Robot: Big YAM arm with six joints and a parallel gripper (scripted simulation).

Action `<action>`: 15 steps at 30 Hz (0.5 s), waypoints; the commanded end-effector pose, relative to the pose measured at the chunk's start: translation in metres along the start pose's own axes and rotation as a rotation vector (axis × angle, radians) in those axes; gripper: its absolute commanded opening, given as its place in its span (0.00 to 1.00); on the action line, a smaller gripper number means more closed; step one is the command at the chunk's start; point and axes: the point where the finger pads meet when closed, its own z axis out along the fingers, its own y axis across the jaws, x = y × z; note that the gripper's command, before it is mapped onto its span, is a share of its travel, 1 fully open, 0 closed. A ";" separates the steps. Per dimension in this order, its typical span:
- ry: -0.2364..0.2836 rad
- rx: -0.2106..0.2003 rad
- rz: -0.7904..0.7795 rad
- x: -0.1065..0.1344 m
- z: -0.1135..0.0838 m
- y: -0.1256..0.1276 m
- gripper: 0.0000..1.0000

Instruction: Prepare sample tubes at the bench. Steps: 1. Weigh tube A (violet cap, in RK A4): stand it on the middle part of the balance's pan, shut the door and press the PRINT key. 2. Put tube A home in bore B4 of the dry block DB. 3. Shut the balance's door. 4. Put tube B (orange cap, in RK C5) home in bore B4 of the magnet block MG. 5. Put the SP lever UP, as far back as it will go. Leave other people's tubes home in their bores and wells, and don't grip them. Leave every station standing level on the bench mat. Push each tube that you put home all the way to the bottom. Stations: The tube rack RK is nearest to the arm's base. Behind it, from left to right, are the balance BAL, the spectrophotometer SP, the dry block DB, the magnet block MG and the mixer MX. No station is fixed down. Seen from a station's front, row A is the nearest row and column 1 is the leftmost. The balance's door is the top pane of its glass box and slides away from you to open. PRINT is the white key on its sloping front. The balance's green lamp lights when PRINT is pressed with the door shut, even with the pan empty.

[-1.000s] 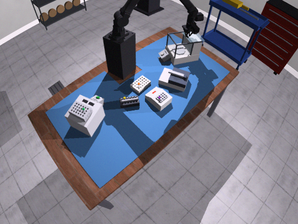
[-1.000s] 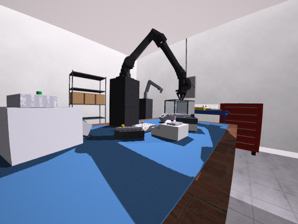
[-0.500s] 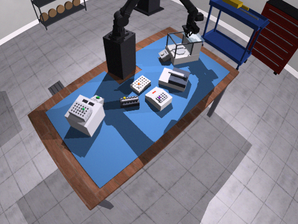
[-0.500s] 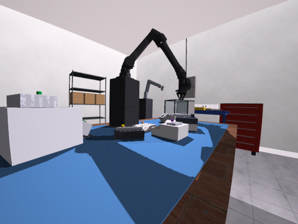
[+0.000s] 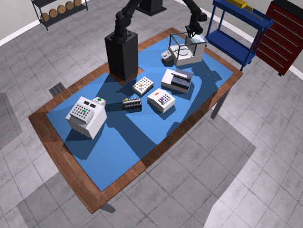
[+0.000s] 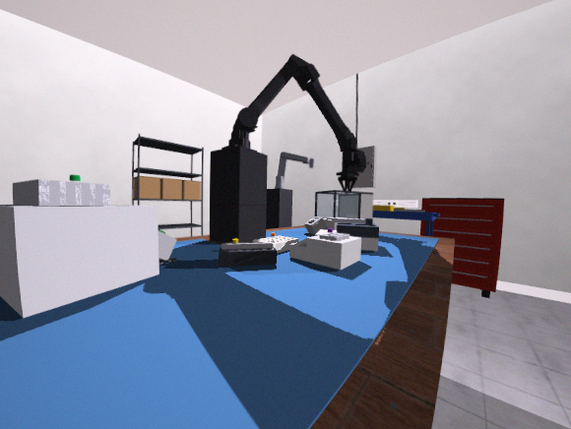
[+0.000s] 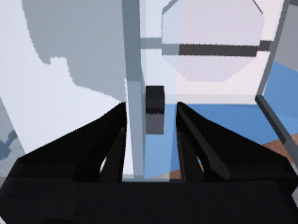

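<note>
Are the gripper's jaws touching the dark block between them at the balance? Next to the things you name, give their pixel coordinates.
Apart. The wrist view shows a gap on each side of the dark block (image 7: 155,119), between it and the gripper (image 5: 192,35) (image 6: 348,189) (image 7: 151,111).
</note>
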 end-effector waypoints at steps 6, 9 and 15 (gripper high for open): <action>-0.001 0.005 0.008 -0.005 0.009 0.001 0.30; -0.001 0.005 0.008 -0.005 0.009 0.001 0.30; 0.000 -0.014 0.008 -0.005 0.005 0.009 0.06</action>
